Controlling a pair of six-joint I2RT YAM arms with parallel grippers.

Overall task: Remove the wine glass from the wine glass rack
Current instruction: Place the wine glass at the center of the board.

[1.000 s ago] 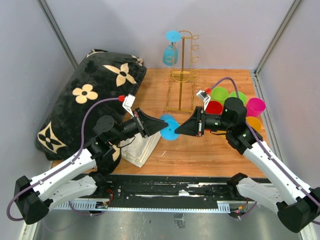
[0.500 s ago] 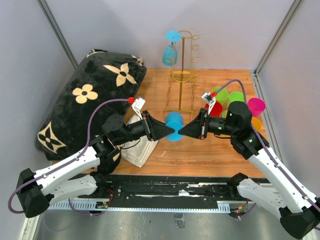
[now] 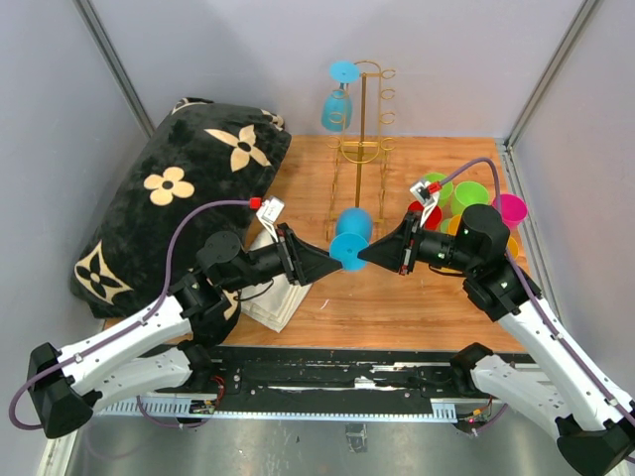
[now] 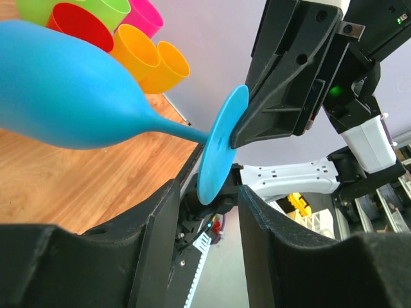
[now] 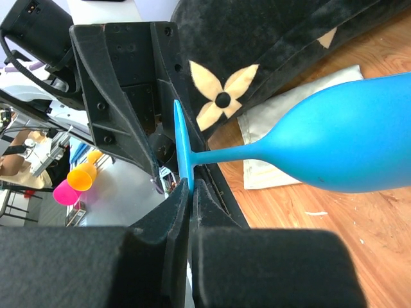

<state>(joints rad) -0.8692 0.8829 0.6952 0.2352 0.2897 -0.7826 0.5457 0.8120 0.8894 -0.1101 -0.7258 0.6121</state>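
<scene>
The gold wine glass rack (image 3: 361,149) stands at the back of the wooden table, with one blue wine glass (image 3: 337,105) hanging upside down on its left side. A second blue wine glass (image 3: 350,238) is held in the air between my two grippers, in front of the rack. My right gripper (image 3: 363,256) is shut on the edge of its round foot (image 5: 183,144), fingers pinched together (image 5: 191,192). My left gripper (image 3: 329,263) is open, and the lower edge of the foot (image 4: 221,151) sits just beyond its spread fingers (image 4: 205,221). The bowl (image 4: 64,93) points toward the rack.
Several coloured plastic cups (image 3: 451,198) stand at the right of the table. A large black pillow with cream flowers (image 3: 179,198) fills the left side. A folded white cloth (image 3: 273,293) lies under the left arm. Grey walls close in on three sides.
Both grippers and the held glass have moved only a little. The glass is at about the same height, with its bowl still pointing toward the rack.
</scene>
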